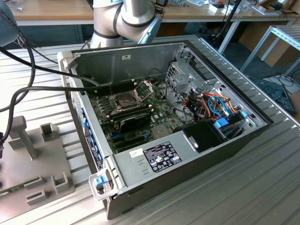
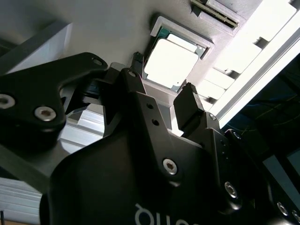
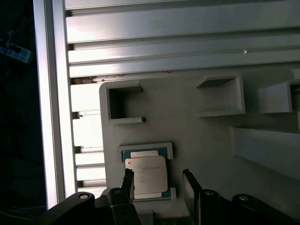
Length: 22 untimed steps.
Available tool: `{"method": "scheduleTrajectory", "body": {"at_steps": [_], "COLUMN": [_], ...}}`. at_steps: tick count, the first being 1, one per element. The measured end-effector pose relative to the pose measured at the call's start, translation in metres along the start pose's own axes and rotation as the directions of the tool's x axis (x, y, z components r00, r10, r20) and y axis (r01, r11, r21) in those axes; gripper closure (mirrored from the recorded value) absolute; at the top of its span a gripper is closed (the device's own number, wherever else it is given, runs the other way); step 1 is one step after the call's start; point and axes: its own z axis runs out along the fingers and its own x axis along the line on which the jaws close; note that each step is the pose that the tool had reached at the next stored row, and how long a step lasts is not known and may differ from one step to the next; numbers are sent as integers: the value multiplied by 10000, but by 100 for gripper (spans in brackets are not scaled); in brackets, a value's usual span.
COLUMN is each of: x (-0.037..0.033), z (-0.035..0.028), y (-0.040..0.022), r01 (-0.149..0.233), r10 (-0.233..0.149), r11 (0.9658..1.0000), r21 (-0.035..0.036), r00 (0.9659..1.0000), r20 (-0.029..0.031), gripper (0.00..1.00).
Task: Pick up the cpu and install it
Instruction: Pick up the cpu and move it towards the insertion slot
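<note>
In both wrist views the cpu lies flat, with its silver-grey top up, in a shallow framed pocket of a grey fixture plate. The end effector is open and holds nothing. Its two dark fingers stand apart, one on each side of the chip. I cannot tell if a finger touches the chip.

The first wrist view also shows other raised holders on the plate and the ribbed aluminium counter beside it.

The exterior view gives the wider scene. An opened computer case lies on the counter, and the arm rises behind it. Inside the case, the dark socket sits on the green board with its metal retention frame lifted. A black card is just beside the socket. The grey fixture plate is at the exterior view's left, well apart from the socket.
</note>
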Motion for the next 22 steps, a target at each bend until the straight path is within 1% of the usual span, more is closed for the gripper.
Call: {"method": "scheduleTrajectory", "body": {"at_steps": [5, 13, 15, 22], "x": [6, 35, 37, 38], "z": [31, 100, 110, 115], "y": [-1, -6, -7, -7], "r01": [-1, 0, 0, 0], "r10": [1, 0, 0, 0], "r11": [10000, 10000, 10000, 10000], "r21": [0, -1, 0, 0], "r00": [10000, 10000, 10000, 10000], "r20": [0, 1, 0, 1], "gripper": [46, 46, 46, 46]}}
